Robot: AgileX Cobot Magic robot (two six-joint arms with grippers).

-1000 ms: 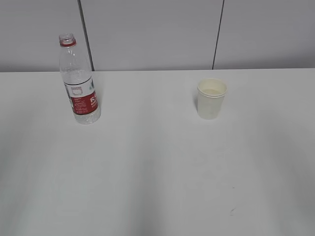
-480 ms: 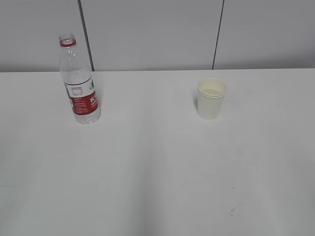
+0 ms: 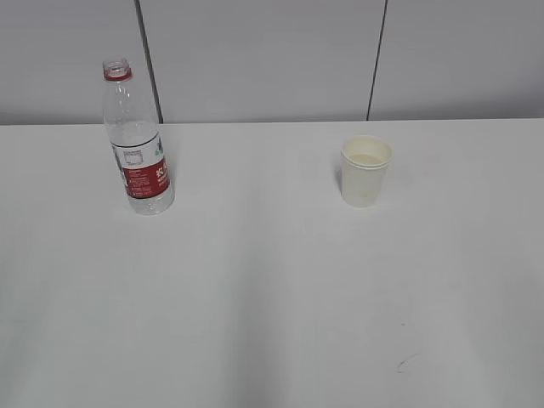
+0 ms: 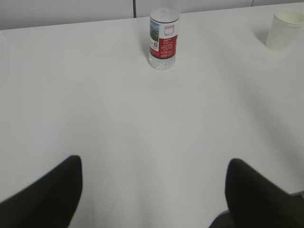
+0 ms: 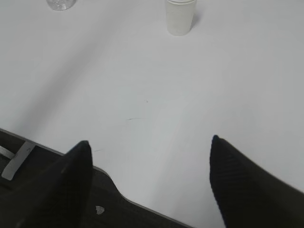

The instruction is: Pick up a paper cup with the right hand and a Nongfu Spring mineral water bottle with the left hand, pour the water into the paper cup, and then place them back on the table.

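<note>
The Nongfu Spring bottle (image 3: 136,140) stands upright, uncapped, at the back left of the white table (image 3: 272,289). It also shows in the left wrist view (image 4: 164,38), and its base shows in the right wrist view (image 5: 61,4). The cream paper cup (image 3: 365,170) stands upright at the back right, with liquid inside; it shows in the left wrist view (image 4: 285,31) and the right wrist view (image 5: 180,16). My left gripper (image 4: 154,183) is open and empty, far in front of the bottle. My right gripper (image 5: 149,164) is open and empty over the table's near edge, far from the cup. Neither arm shows in the exterior view.
A grey panelled wall (image 3: 272,59) rises behind the table. A small dark scuff (image 3: 406,364) marks the tabletop at front right. The table's dark front edge (image 5: 142,209) and a metal bracket (image 5: 14,161) show below my right gripper.
</note>
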